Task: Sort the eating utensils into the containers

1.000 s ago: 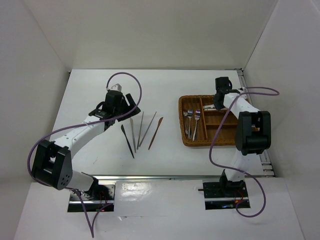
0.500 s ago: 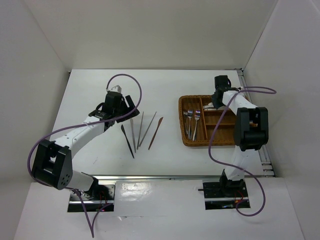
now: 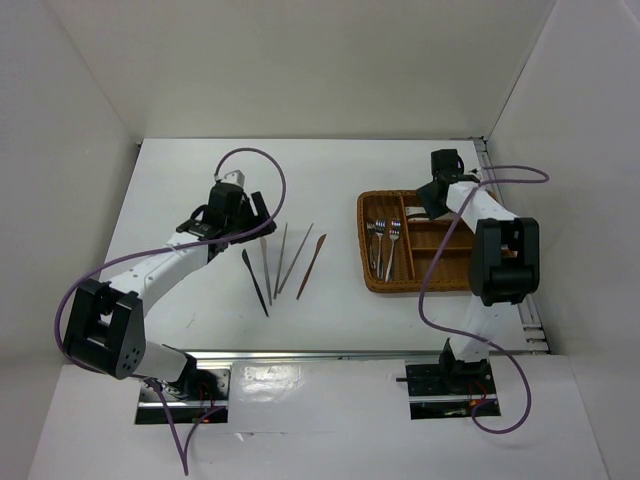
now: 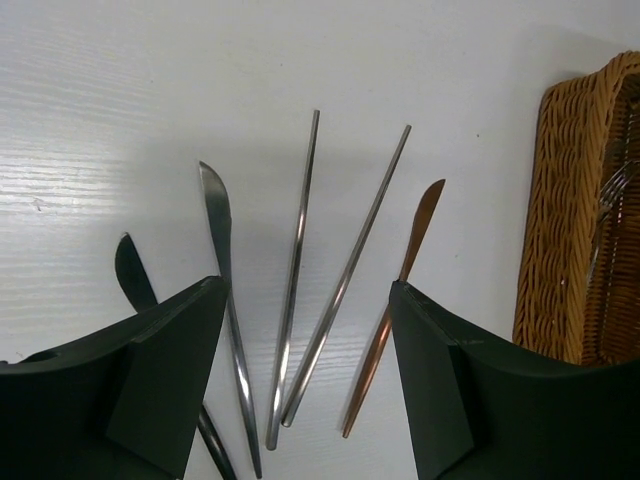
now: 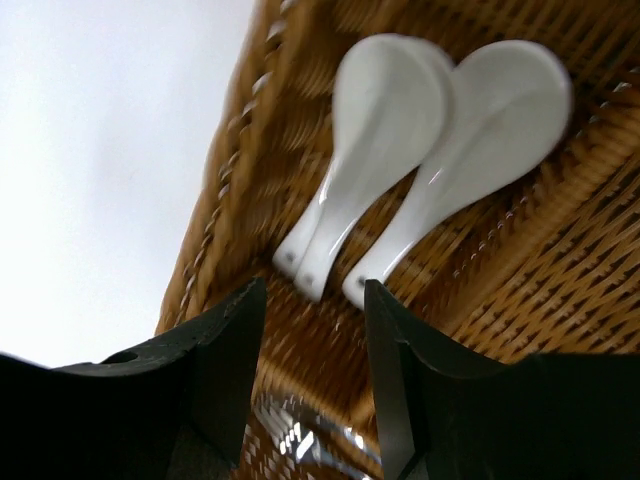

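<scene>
Several thin sticks lie fanned on the white table: a dark one [image 3: 255, 282], a silver flat-tipped one [image 3: 266, 265], two grey rods [image 3: 288, 258] and a brown one [image 3: 312, 265]. My left gripper [image 3: 260, 222] hovers open over their far ends. In the left wrist view its fingers [image 4: 305, 340] straddle the grey rods [image 4: 300, 250], with the brown stick [image 4: 410, 250] by the right finger. The wicker tray [image 3: 362, 235] holds silver forks [image 3: 385, 245]. My right gripper [image 3: 428, 205] is open and empty [image 5: 315, 340] above white spoons [image 5: 375, 130] in the tray's far compartment.
The tray's woven wall [image 4: 560, 220] shows at the right edge of the left wrist view, with a fork [image 4: 610, 200] inside. Fork tines [image 5: 300, 435] glint below the right fingers. Purple cables loop off both arms. White walls enclose the table.
My right gripper has shifted slightly left and opened wider, and its forearm has swung a little. The left arm and the sticks have hardly moved.
</scene>
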`<action>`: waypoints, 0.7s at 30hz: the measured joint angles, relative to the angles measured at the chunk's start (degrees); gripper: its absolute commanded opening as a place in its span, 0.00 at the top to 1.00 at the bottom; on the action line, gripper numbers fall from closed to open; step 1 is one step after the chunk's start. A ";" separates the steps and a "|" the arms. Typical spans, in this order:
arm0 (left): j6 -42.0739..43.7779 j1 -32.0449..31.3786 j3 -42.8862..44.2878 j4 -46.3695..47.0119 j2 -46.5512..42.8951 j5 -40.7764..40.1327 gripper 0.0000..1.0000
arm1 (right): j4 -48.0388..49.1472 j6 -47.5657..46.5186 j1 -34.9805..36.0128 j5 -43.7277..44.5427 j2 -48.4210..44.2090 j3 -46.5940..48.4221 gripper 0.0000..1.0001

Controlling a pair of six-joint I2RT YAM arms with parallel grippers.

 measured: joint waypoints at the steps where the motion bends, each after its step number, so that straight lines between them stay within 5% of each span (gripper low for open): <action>1: 0.83 0.00 0.00 -0.09 0.02 -0.09 0.20 | 0.50 -2.08 0.00 -1.07 -0.83 -0.37 0.48; 10: 0.48 0.00 -0.02 -4.68 1.81 -6.32 0.26 | 10.14 -21.20 1.20 -12.22 -17.29 -10.60 0.47; 21: -6.54 -0.50 -0.98 -12.31 8.72 -11.58 0.40 | 11.87 -29.73 7.76 -15.61 -19.26 -16.41 0.47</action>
